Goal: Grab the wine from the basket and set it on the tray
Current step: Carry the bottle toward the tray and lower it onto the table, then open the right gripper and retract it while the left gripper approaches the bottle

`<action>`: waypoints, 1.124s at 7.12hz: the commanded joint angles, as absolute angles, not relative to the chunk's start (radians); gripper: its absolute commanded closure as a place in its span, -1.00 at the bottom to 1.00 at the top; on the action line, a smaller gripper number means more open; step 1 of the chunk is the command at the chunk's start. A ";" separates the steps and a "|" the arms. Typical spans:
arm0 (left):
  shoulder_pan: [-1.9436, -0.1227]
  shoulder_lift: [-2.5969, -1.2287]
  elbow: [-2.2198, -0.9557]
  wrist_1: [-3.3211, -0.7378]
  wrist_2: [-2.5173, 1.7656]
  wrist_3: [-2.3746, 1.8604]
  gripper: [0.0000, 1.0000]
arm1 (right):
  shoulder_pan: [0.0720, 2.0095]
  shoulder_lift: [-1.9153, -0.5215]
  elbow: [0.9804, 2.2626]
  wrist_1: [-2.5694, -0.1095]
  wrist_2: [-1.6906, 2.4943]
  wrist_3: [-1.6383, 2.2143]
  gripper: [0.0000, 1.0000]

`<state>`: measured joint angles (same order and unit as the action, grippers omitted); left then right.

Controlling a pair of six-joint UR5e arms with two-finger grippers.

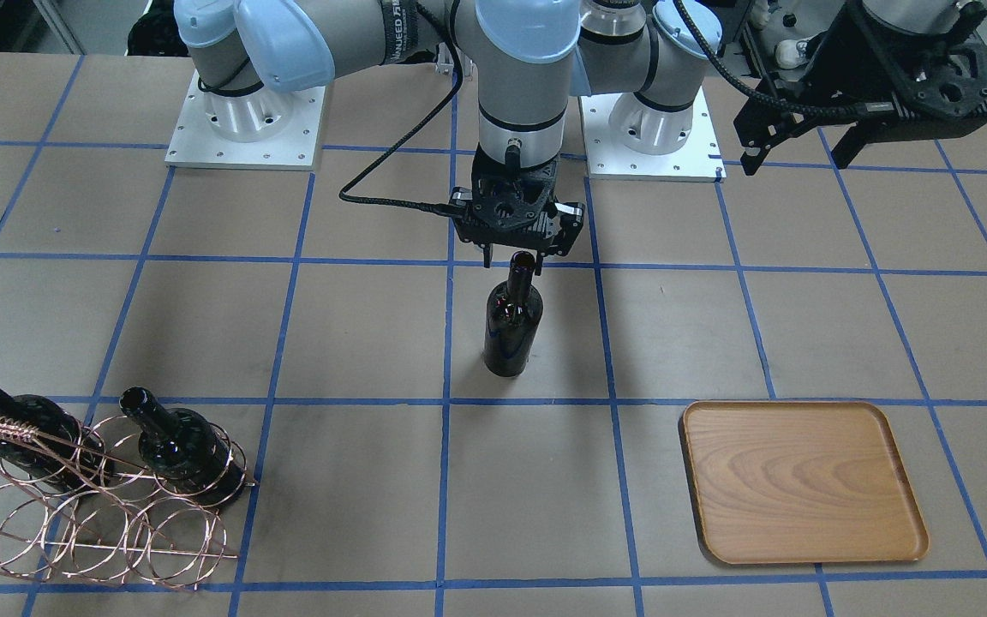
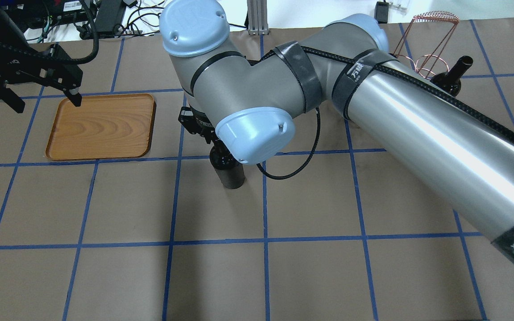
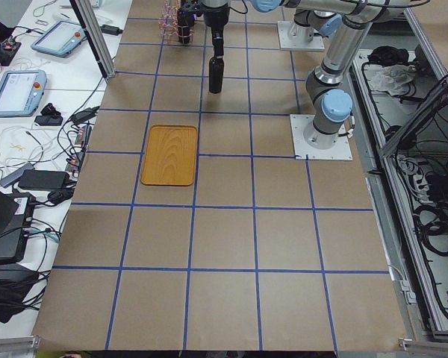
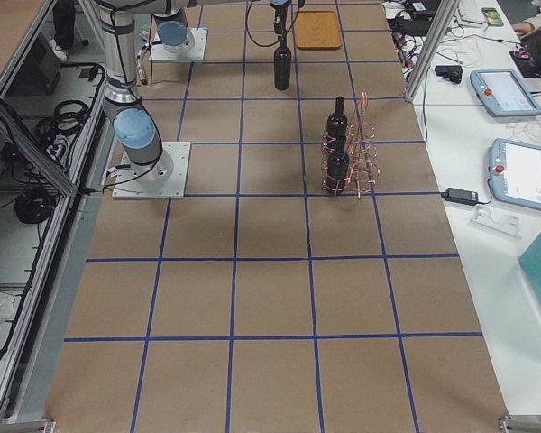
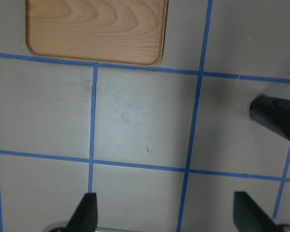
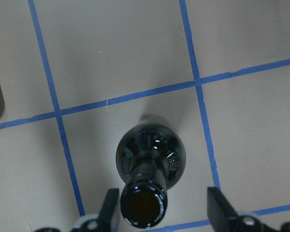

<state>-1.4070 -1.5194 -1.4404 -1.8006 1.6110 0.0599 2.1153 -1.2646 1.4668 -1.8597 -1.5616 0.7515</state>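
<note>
Wine bottle (image 1: 511, 317): upright mid-table, likely for handover.
Right gripper (image 1: 514, 260): spread, astride its neck.
Left gripper (image 5: 166, 212): spread; tray (image 5: 94, 29) at eleven o'clock in its wrist view.

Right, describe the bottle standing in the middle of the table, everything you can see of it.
The bottle is glossy near-black glass, unlabelled, with rounded shoulder, short neck and ringed lip; its mouth is open. It stands upright on the brown table beside a blue tape line, apart from the tray and the wire rack. The right gripper hangs open over it, one finger either side of the lip, not clamped.
</note>
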 commanded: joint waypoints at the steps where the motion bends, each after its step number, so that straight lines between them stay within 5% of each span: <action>1: -1.411 -1.525 -1.440 -1.798 1.611 0.054 -1.00 | 2.114 -1.269 1.467 -1.865 -1.543 0.750 -0.99; 4: -1.469 -1.562 -1.443 -1.752 1.612 0.037 -1.00 | 1.963 -1.340 1.373 -1.710 -1.533 0.563 -1.00; 8: -1.696 -1.650 -1.443 -1.623 1.614 -0.310 -1.00 | 1.594 -1.601 1.378 -1.421 -1.549 -0.030 -1.00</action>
<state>-1.6239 -1.6140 -1.4435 -1.6644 1.6127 -0.1829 1.6879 -1.5341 1.3769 -1.4852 -1.5453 0.1199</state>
